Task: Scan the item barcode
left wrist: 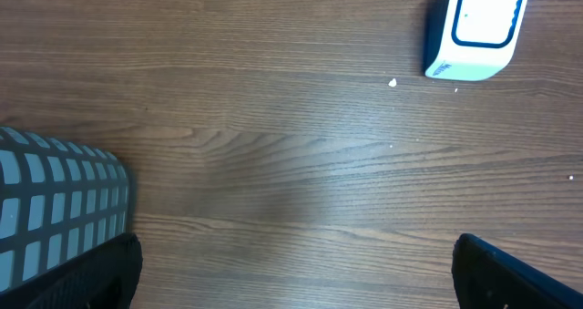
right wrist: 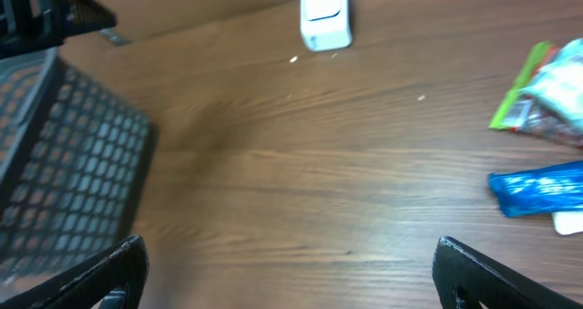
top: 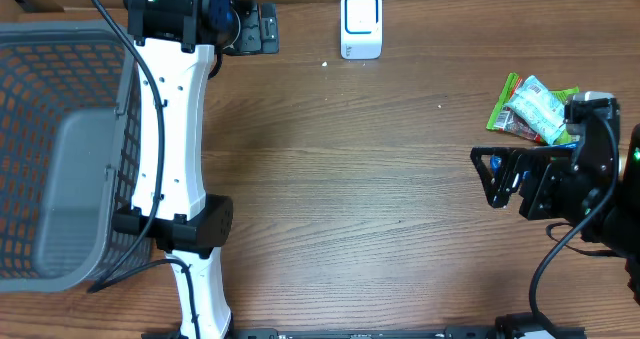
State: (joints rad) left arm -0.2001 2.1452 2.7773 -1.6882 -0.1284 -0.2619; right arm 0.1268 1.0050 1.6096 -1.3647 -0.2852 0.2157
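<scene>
The items are a small pile of snack packets (top: 532, 109) at the table's right edge: a green-edged one (right wrist: 524, 90) and a blue one (right wrist: 539, 189) show in the right wrist view. No barcode shows on them. A white scanner with a blue-rimmed face (top: 361, 24) (left wrist: 478, 26) (right wrist: 324, 13) stands at the back centre. My right gripper (top: 484, 179) (right wrist: 290, 268) hangs open just in front of the packets, nothing between its fingers. My left gripper (top: 266, 29) (left wrist: 293, 272) is open over bare wood, left of the scanner.
A grey mesh basket (top: 60, 149) (left wrist: 55, 209) (right wrist: 64, 163) fills the left side of the table. The white left arm (top: 180, 149) stretches along its right rim. Bare wooden table (top: 350, 179) lies between the two arms.
</scene>
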